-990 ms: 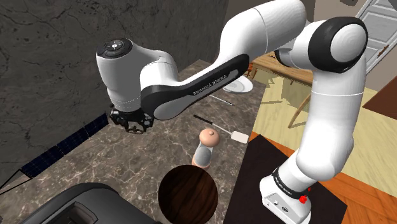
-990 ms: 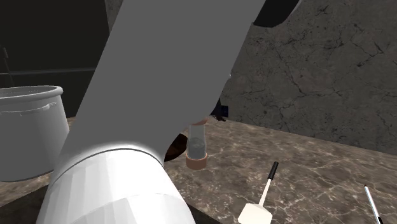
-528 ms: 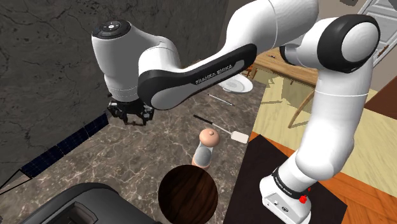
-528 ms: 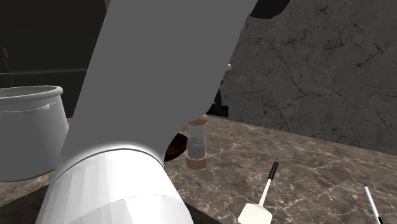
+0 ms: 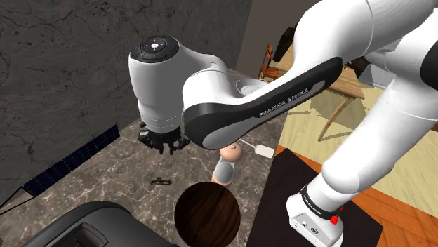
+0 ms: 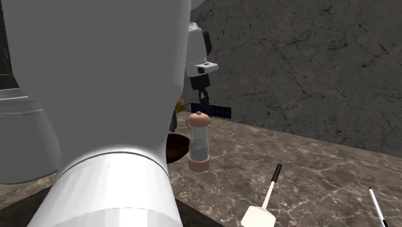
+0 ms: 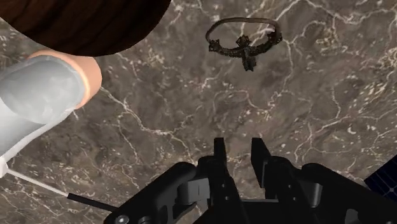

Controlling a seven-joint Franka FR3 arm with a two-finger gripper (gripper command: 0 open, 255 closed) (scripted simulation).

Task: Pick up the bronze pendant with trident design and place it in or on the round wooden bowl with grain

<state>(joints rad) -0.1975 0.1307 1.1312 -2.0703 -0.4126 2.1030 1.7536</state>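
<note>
The pendant (image 7: 247, 51) is seen lying flat near the bowl (image 7: 83, 19), ahead of the gripper (image 7: 239, 156), whose fingers are set apart, empty.

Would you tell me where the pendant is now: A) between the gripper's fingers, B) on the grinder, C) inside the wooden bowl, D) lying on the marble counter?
D: the pendant lies on the marble counter, ahead of the open gripper and outside the wooden bowl.

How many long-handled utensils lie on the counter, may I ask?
2: a black-handled white spatula; a thin utensil right of it, at the second exterior view's edge. The white arm may hide others.
</note>
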